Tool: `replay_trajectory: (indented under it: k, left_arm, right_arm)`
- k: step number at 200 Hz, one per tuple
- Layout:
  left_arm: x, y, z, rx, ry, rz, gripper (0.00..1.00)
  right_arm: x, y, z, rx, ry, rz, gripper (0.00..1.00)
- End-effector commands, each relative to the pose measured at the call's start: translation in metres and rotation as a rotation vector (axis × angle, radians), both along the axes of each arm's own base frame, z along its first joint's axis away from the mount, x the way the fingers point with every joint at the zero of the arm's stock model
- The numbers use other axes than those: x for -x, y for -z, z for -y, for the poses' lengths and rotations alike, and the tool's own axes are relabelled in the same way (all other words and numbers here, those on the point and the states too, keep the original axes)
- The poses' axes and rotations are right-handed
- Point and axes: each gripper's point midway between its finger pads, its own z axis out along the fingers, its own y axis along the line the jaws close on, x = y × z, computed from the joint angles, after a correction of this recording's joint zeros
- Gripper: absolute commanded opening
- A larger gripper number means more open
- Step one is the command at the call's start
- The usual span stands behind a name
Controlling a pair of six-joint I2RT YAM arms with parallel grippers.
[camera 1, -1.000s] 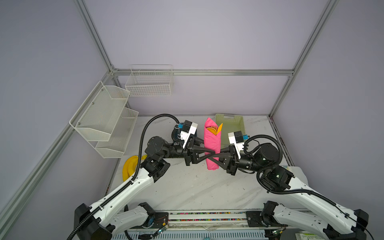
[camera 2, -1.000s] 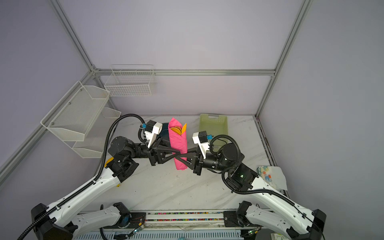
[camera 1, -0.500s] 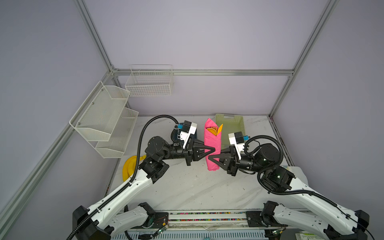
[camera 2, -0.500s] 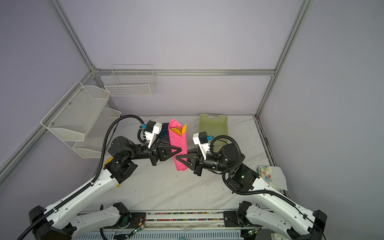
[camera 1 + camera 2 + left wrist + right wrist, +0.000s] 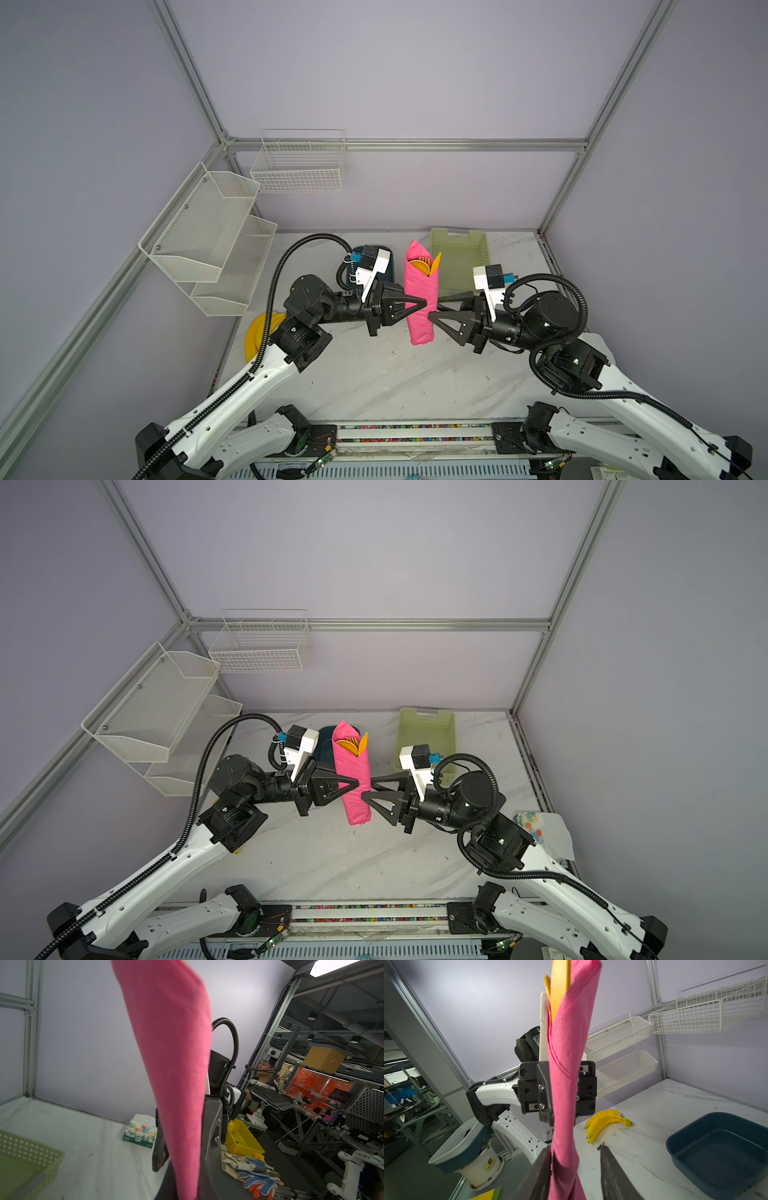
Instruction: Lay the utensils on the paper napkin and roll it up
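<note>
— Now, what change goes on record?
— For the left gripper [image 5: 423, 304]: jaws part open a moment back, now pressed together on the middle of the paper napkin [image 5: 420, 278]. For the right gripper [image 5: 435, 308]: pinching the roll a moment back, now jaws apart. In the right wrist view one finger [image 5: 542, 1167] brushes the paper and its partner stands clear.
— Meaning for the task?
— A handover, by the look of it. The roll hangs upright above the table [image 5: 395, 382], borne by the left arm alone. The wrapping looks done, and the right arm seems free to draw back or regrip.
— Count, left to right.
— One banana bunch [image 5: 254, 336]. One left gripper. One blue tub [image 5: 720, 1153]. One paper napkin, rolled. For the utensils [image 5: 422, 266], orange ends poke from the roll's open top: a rounded end and a pointed one are plain, and tines seem to sit between. That makes three at a guess, the handles hidden in the paper. One right gripper. One green basket [image 5: 461, 257]. One tissue packet [image 5: 140, 1134], near the table's right edge.
</note>
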Motion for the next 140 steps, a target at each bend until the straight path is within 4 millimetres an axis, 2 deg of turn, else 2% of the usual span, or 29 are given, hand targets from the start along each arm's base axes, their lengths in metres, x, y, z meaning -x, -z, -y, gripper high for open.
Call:
replay_trajectory:
  k: [1, 70, 140]
  left_arm:
    - [0.012, -0.032, -0.006, 0.05, 0.008, 0.095, 0.06]
    - [0.009, -0.024, -0.005, 0.02, -0.007, 0.089, 0.06]
    - [0.008, -0.024, -0.004, 0.016, -0.002, 0.093, 0.06]
  right_arm:
    - [0.001, -0.02, 0.002, -0.035, 0.0, 0.031, 0.41]
    - [-0.002, -0.048, 0.003, -0.101, 0.014, 0.038, 0.36]
    - [-0.01, -0.042, -0.006, -0.068, 0.01, 0.002, 0.3]
